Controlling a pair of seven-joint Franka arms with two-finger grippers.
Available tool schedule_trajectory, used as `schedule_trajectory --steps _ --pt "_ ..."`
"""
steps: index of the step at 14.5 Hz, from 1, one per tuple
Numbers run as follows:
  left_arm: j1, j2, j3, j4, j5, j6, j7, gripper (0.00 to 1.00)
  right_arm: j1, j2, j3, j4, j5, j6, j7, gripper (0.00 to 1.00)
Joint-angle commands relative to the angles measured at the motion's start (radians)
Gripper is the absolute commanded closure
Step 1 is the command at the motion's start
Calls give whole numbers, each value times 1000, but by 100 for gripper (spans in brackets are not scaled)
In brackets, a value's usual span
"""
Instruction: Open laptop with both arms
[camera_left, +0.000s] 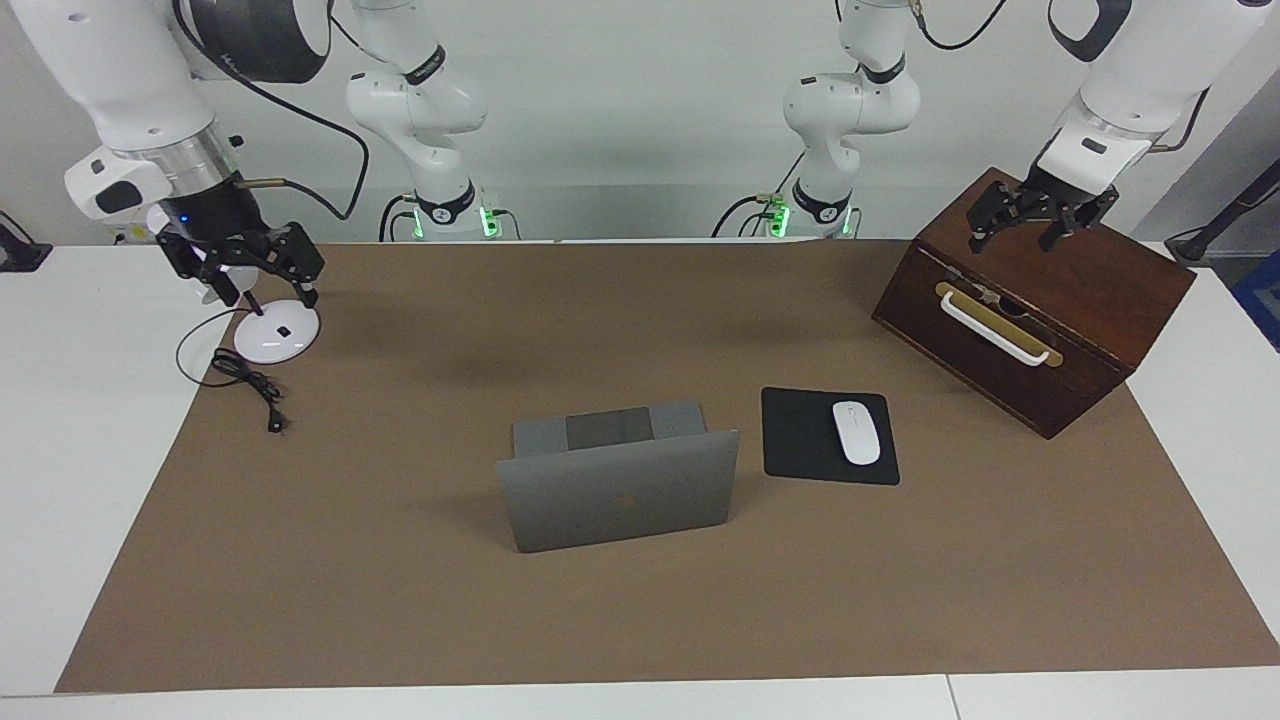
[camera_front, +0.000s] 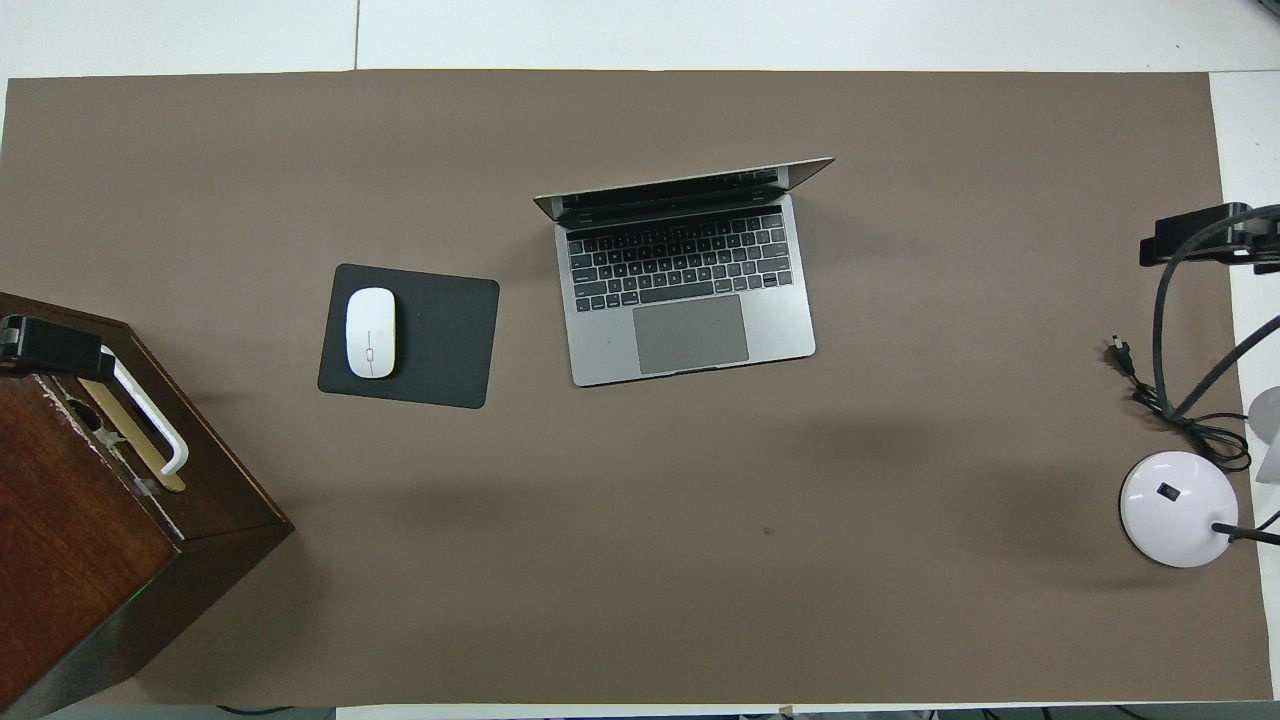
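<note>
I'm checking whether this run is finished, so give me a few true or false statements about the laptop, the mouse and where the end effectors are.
1. The laptop stands open, keyboard showing. True.
2. The white mouse lies on the laptop's trackpad. False: it lies on the black mouse pad beside the laptop.
3. The left end effector hangs over the wooden box. True.
4. The right end effector grips the laptop lid. False: it is over the right side of the table, holding nothing.
</note>
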Motion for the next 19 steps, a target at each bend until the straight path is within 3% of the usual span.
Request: schedule_trajectory --steps 1,19 --pt "17 8 -15 25 7 -24 -2 0 -2 -25 0 -26 2 -5 11 0" --pt "26 4 -9 14 -48 12 7 0 15 -13 -1 -12 0 -9 11 0"
